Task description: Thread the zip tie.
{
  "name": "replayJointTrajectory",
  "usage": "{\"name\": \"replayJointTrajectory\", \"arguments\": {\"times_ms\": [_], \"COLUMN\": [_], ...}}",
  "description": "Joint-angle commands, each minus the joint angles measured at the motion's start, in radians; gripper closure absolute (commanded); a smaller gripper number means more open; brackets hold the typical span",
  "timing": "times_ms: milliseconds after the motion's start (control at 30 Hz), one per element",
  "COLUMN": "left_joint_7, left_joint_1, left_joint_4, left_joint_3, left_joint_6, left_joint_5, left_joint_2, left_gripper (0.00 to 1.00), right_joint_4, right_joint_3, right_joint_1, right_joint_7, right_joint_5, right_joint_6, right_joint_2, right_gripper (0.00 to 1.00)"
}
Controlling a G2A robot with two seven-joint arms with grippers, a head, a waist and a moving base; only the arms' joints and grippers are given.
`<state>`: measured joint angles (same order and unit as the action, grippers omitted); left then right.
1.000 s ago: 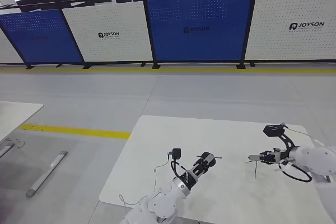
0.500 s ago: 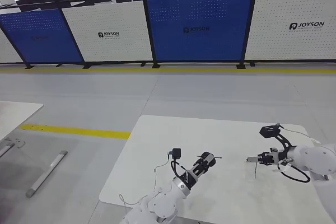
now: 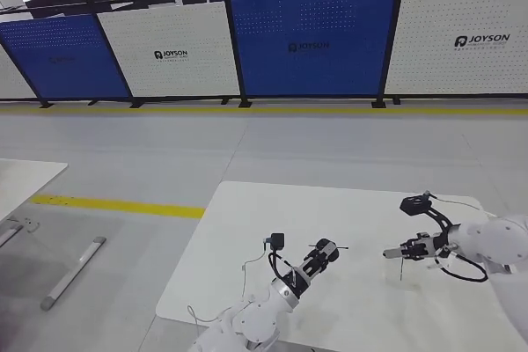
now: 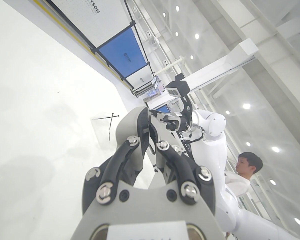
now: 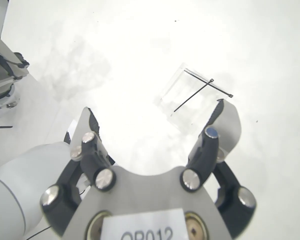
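We ready a zip tie (image 5: 0, 127) for threading.
Left pincer (image 4: 148, 121) clamps it; right pincer (image 5: 155, 108) gapes wide over crossed ties (image 5: 208, 83), so we risk snagging both.

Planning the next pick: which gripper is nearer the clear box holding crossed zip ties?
Right. The right gripper hangs open beside the clear box; the left gripper, holding a zip tie, is farther off across the table.
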<state>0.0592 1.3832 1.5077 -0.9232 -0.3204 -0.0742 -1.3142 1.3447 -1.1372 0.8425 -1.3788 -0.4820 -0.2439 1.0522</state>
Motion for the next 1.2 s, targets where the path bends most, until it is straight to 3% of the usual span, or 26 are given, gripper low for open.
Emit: {"name": "replayJointTrajectory", "arguments": {"times_ms": [0, 233, 267, 300, 333, 433, 467, 533, 867, 1067, 1100, 1133, 1167], "left_joint_7": [0.0, 0.0, 0.0, 0.0, 0.0, 0.0, 0.0, 0.0, 0.0, 0.0, 0.0, 0.0, 0.0], "left_joint_1": [0.0, 0.0, 0.0, 0.0, 0.0, 0.0, 0.0, 0.0, 0.0, 0.0, 0.0, 0.0, 0.0], "left_joint_4": [0.0, 0.0, 0.0, 0.0, 0.0, 0.0, 0.0, 0.0, 0.0, 0.0, 0.0, 0.0, 0.0], "left_joint_3": [0.0, 0.0, 0.0, 0.0, 0.0, 0.0, 0.0, 0.0, 0.0, 0.0, 0.0, 0.0, 0.0], "left_joint_6": [0.0, 0.0, 0.0, 0.0, 0.0, 0.0, 0.0, 0.0, 0.0, 0.0, 0.0, 0.0, 0.0], "left_joint_5": [0.0, 0.0, 0.0, 0.0, 0.0, 0.0, 0.0, 0.0, 0.0, 0.0, 0.0, 0.0, 0.0], "left_joint_2": [0.0, 0.0, 0.0, 0.0, 0.0, 0.0, 0.0, 0.0, 0.0, 0.0, 0.0, 0.0, 0.0], "left_gripper": [1.0, 1.0, 1.0, 1.0, 1.0, 1.0, 1.0, 1.0, 1.0, 1.0, 1.0, 1.0, 1.0], "right_joint_4": [-0.02, -0.085, -0.094, -0.101, -0.105, -0.121, -0.126, -0.138, -0.145, -0.148, -0.152, -0.154, -0.153], "right_joint_3": [0.006, 0.066, 0.072, 0.075, 0.079, 0.088, 0.092, 0.104, 0.111, 0.135, 0.141, 0.146, 0.152], "right_joint_1": [-0.002, -0.053, -0.061, -0.064, -0.067, -0.075, -0.078, -0.085, -0.086, -0.091, -0.097, -0.101, -0.104], "right_joint_7": [0.004, 0.005, 0.008, 0.011, 0.012, 0.014, 0.011, -0.004, 0.009, 0.053, 0.055, 0.06, 0.059], "right_joint_5": [0.007, 0.004, -0.004, -0.008, -0.007, -0.012, -0.012, -0.002, 0.002, -0.028, -0.035, -0.044, -0.043], "right_joint_6": [0.021, 0.125, 0.151, 0.173, 0.189, 0.237, 0.244, 0.24, 0.233, 0.343, 0.362, 0.381, 0.386], "right_joint_2": [0.0, 0.015, 0.017, 0.018, 0.019, 0.021, 0.022, 0.025, 0.027, 0.035, 0.037, 0.039, 0.041], "right_gripper": [0.0, 0.0, 0.04, 0.36, 0.51, 0.51, 0.45, 0.0, 0.0, 0.0, 0.19, 0.5, 0.54]}}
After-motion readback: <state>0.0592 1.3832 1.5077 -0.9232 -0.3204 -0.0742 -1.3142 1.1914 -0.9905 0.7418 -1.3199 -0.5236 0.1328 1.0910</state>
